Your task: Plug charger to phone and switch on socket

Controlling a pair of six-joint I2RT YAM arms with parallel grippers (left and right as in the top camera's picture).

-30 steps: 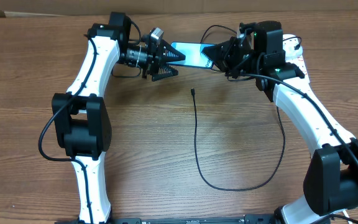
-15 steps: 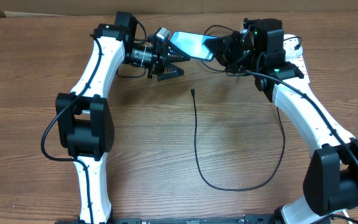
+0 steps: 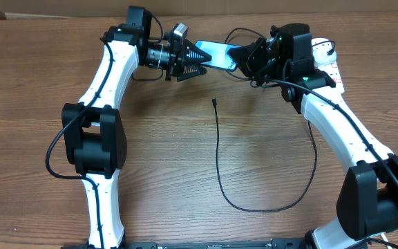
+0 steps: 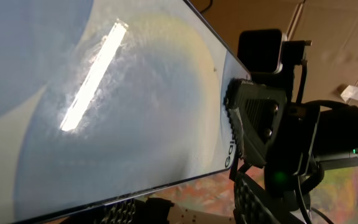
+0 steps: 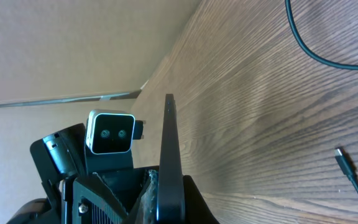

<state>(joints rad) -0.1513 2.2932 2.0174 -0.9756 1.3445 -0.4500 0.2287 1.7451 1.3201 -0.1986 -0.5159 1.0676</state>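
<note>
One phone (image 3: pixel 216 54), one charger (image 3: pixel 217 145), one socket (image 3: pixel 330 69), two arms (image 3: pixel 112 69) (image 3: pixel 337 124)

Tipping the phone (image 3: pixel 216 54) now: no more lying level and square across the overhead view as it did a second ago, but slanted, left end kicked up toward the back edge of the table (image 3: pixel 150 173), screen still a broad blue face. Closing in with the left gripper (image 3: pixel 202 61) too: pushed up and to the right from where it sat, right in at that raised left end, jaws drawn narrower than before. Dragging the left arm (image 3: pixel 116 62) along as well, upper links shifted nearer the back edge.
</note>
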